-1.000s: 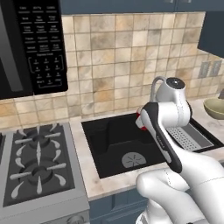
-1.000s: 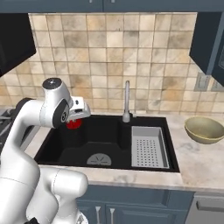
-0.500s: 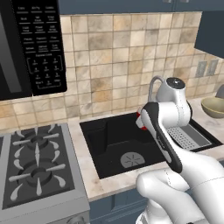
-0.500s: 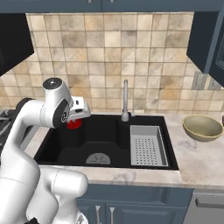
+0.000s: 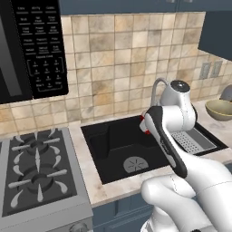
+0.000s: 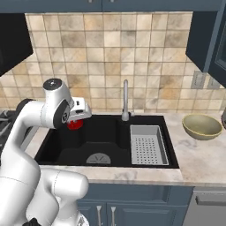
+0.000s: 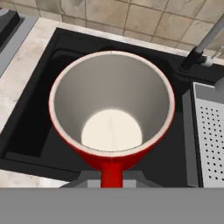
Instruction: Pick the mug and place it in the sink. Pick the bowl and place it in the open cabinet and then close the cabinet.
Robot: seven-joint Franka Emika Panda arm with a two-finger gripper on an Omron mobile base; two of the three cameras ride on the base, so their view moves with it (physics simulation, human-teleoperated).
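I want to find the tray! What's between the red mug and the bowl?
In the right base view, the grey perforated tray and the faucet lie between the mug and the bowl.

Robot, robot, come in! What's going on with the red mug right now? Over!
Gripper shut on the mug. Mug held above the sink, left side. Bowl waiting on the counter. Nothing in the way below.
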